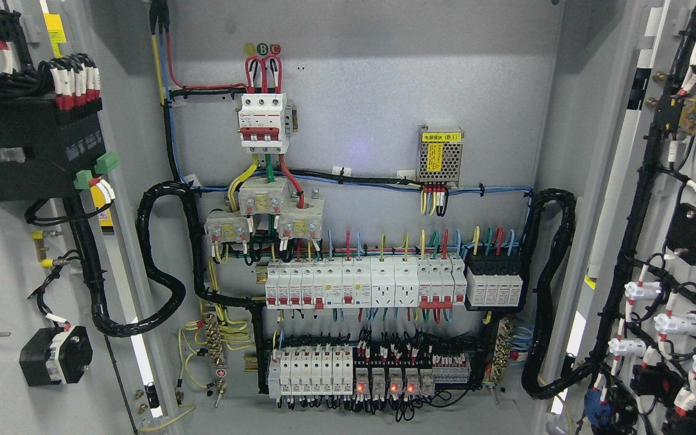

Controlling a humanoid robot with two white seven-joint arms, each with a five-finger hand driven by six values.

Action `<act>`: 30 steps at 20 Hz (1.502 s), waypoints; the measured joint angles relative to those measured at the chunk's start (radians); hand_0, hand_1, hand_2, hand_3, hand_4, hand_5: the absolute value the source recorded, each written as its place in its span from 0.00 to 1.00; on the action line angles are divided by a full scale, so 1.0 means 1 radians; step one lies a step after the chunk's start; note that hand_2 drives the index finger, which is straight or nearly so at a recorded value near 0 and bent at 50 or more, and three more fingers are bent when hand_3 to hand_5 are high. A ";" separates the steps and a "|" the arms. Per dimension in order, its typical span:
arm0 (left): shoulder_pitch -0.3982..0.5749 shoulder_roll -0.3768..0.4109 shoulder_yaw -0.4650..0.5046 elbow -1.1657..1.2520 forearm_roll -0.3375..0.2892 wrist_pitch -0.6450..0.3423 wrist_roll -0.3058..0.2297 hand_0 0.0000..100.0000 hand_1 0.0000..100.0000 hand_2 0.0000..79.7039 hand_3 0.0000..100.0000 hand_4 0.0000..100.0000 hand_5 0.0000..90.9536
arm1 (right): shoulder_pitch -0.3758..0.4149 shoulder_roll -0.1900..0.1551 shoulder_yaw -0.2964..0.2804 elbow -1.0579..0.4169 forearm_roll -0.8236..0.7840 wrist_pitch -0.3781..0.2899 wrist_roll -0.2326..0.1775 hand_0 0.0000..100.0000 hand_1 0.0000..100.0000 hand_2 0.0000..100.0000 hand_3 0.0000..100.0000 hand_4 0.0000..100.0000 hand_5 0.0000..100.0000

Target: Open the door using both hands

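Both cabinet doors, the left door (3, 254) and right door (674, 241), stand swung wide either side of the three-pole breaker (263, 119); neither hand shows, so finger state cannot be told.

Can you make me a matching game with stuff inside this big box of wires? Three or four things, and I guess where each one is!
Things:
1. three-pole breaker
2. power supply with yellow label
3. thick black cable loop
4. relays with red lights

Places:
A. bottom middle
B. left of the back panel
C. top, under three red wire loops
D. upper right of the back panel

Pairs: 1-C, 2-D, 3-B, 4-A
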 measured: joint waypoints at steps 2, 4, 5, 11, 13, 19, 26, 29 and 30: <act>0.000 0.007 0.018 -0.041 0.002 -0.032 -0.017 0.12 0.56 0.00 0.00 0.00 0.00 | 0.000 -0.007 -0.013 -0.003 -0.003 -0.005 0.000 0.00 0.50 0.04 0.00 0.00 0.00; -0.001 0.011 0.038 -0.074 0.002 -0.068 -0.031 0.12 0.56 0.00 0.00 0.00 0.00 | 0.000 -0.012 -0.024 -0.006 -0.006 -0.010 0.000 0.00 0.50 0.04 0.00 0.00 0.00; -0.002 0.013 0.050 -0.090 0.003 -0.081 -0.035 0.12 0.56 0.00 0.00 0.00 0.00 | 0.001 -0.014 -0.029 -0.007 -0.007 -0.011 0.000 0.00 0.50 0.04 0.00 0.00 0.00; -0.011 0.014 0.127 -0.157 0.017 -0.109 -0.046 0.12 0.56 0.00 0.00 0.00 0.00 | 0.005 -0.019 -0.051 -0.012 -0.010 -0.030 0.000 0.00 0.50 0.04 0.00 0.00 0.00; -0.012 0.014 0.155 -0.172 0.034 -0.109 -0.050 0.12 0.56 0.00 0.00 0.00 0.00 | 0.004 -0.020 -0.056 -0.013 -0.011 -0.032 0.000 0.00 0.50 0.04 0.00 0.00 0.00; -0.006 0.013 0.235 -0.204 0.075 -0.112 -0.052 0.12 0.56 0.00 0.00 0.00 0.00 | -0.007 -0.022 -0.067 -0.015 -0.013 -0.032 0.000 0.00 0.50 0.04 0.00 0.00 0.00; 0.021 0.012 0.317 -0.221 0.133 -0.101 -0.120 0.12 0.56 0.00 0.00 0.00 0.00 | -0.022 -0.013 -0.078 -0.013 -0.024 -0.028 0.000 0.00 0.50 0.04 0.00 0.00 0.00; 0.032 0.012 0.357 -0.223 0.178 -0.071 -0.165 0.12 0.56 0.00 0.00 0.00 0.00 | -0.026 -0.007 -0.087 -0.009 -0.048 -0.023 0.000 0.00 0.50 0.04 0.00 0.00 0.00; 0.034 0.012 0.370 -0.223 0.193 -0.059 -0.170 0.12 0.56 0.00 0.00 0.00 0.00 | -0.027 -0.006 -0.091 -0.008 -0.058 -0.022 0.000 0.00 0.50 0.04 0.00 0.00 0.00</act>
